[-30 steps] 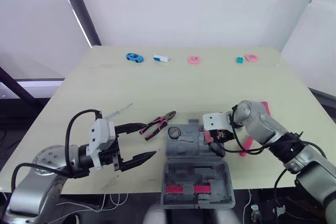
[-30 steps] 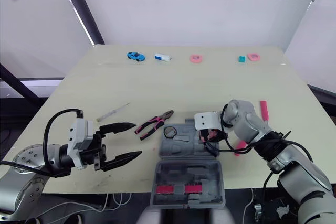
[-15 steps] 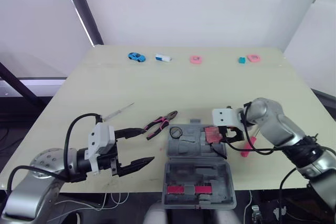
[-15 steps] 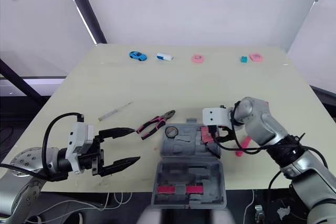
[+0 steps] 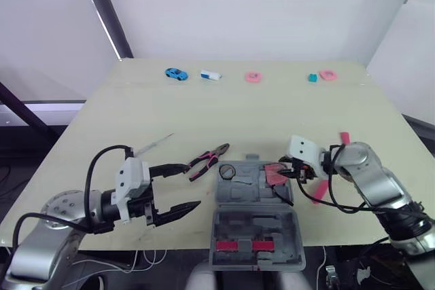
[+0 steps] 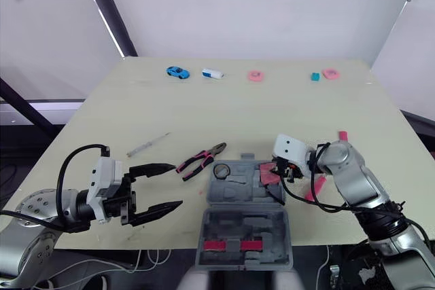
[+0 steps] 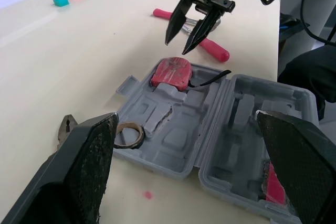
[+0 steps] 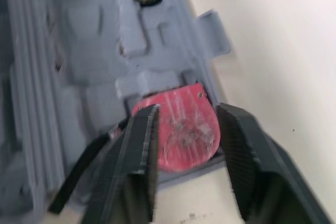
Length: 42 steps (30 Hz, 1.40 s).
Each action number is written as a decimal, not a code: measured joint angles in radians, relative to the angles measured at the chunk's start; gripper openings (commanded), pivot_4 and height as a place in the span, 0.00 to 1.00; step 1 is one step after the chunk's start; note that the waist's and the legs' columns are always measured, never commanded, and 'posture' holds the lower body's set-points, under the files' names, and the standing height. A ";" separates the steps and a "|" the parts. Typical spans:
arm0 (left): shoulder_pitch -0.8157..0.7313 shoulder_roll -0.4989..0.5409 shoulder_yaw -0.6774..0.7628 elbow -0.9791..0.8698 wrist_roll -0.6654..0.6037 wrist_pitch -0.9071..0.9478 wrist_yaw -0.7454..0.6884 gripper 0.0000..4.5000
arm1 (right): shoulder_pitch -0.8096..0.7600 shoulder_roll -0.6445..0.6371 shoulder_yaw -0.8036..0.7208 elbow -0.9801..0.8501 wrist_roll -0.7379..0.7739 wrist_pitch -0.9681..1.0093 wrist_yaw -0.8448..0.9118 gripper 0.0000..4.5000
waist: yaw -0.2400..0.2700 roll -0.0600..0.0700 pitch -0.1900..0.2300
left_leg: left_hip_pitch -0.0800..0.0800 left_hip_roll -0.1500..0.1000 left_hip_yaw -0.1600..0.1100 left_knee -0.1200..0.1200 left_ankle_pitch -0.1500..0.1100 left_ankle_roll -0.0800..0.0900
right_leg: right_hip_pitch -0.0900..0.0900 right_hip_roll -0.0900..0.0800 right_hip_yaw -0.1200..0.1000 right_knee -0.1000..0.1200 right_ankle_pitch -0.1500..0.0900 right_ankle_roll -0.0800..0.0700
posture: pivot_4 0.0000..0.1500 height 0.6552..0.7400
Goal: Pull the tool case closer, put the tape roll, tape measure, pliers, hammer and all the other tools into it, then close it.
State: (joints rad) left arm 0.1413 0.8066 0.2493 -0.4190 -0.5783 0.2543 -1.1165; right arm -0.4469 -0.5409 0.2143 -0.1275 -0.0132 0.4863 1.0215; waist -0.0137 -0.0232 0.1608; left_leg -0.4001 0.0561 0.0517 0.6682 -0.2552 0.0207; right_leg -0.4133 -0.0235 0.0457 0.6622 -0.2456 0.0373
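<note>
Pincer state, right arm: the right pincer (image 7: 178,44) has its fingers partly spread and grips nothing. Its tips hang just above the red tape measure (image 7: 172,72) without touching it. The tape measure lies in the far right corner compartment of the open grey tool case (image 5: 251,225), with its black strap trailing across the tray. The tape roll (image 5: 227,170) sits in the far left corner compartment of the same tray. A pink-handled tool (image 5: 319,190) lies on the worktop (image 5: 224,110), just right of the case.

The left pincer (image 5: 193,185) is spread wide and empty, hovering near the case's left side. The pliers (image 5: 206,160) lie on the worktop just beyond it. A slim screwdriver (image 5: 153,145) lies farther left.
</note>
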 measured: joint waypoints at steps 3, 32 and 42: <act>-0.007 -0.003 -0.014 0.001 0.001 -0.004 -0.003 1.00 | 0.039 0.063 -0.045 0.019 0.056 -0.053 -0.047 0.39 | 0.000 0.000 0.000 | 0.000 0.000 0.000 0.000 0.000 0.000 | 0.000 0.000 0.000 0.000 0.000 0.000 | 1.00 1.00; -0.019 -0.003 -0.011 0.049 0.007 -0.019 -0.014 1.00 | 0.022 0.226 -0.068 0.731 0.111 -0.590 -0.122 0.39 | -0.006 -0.007 -0.012 | 0.007 0.001 0.000 -0.001 0.000 0.000 | 0.004 0.000 0.001 0.001 0.000 0.000 | 1.00 1.00; -0.025 -0.005 -0.012 0.051 0.008 -0.019 -0.010 1.00 | 0.012 0.228 -0.057 0.769 0.091 -0.602 -0.144 0.39 | -0.005 -0.012 -0.021 | 0.022 0.002 -0.003 -0.003 0.000 0.000 | 0.017 -0.006 0.001 -0.001 -0.001 0.000 | 1.00 1.00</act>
State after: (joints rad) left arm 0.1160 0.8019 0.2374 -0.3678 -0.5703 0.2353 -1.1260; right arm -0.4349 -0.3127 0.1570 0.6410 0.0782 -0.1155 0.8780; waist -0.0191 -0.0354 0.1399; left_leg -0.3785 0.0581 0.0491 0.6656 -0.2555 0.0204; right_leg -0.3967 -0.0295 0.0466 0.6611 -0.2461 0.0371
